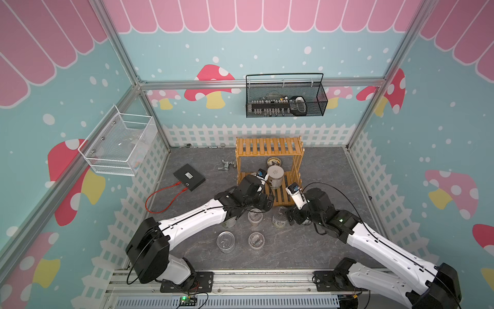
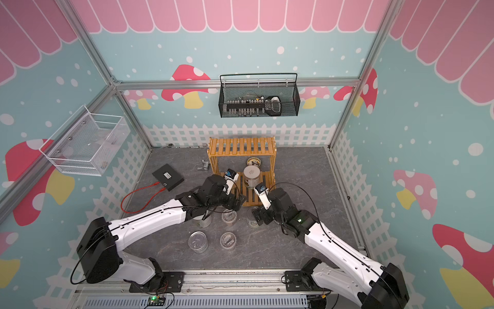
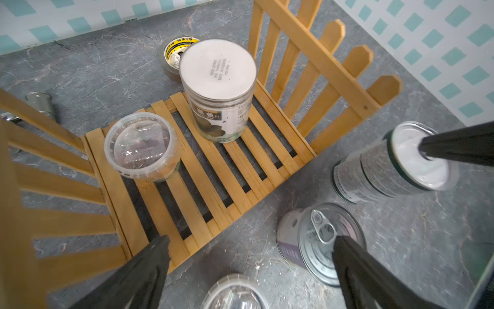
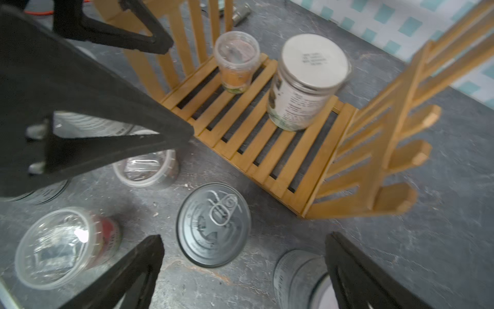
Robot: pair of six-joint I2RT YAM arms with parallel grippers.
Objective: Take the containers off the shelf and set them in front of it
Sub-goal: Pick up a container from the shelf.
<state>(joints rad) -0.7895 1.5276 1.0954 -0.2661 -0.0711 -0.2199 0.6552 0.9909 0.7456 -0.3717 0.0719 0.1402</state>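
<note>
**Shelf nearly cleared, two to fetch**

Jar with the white lid and clear tub stand apart on the lower tier. Others, a pull-tab tin among them, already sit on the tabletop in front. Left tool and right tool hang released and empty near the front edge. Next, probably: straddle the tub, clench, lift clear of the fence sides.

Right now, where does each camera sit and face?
Both top views: overhead, looking down on both white arms and the honey-coloured slatted wooden shelf.
Left wrist: on the left arm, facing the shelf; open left fingers show.
Right wrist: on the right arm, likewise; open right fingers show.
All share the tall white-lidded jar.
</note>
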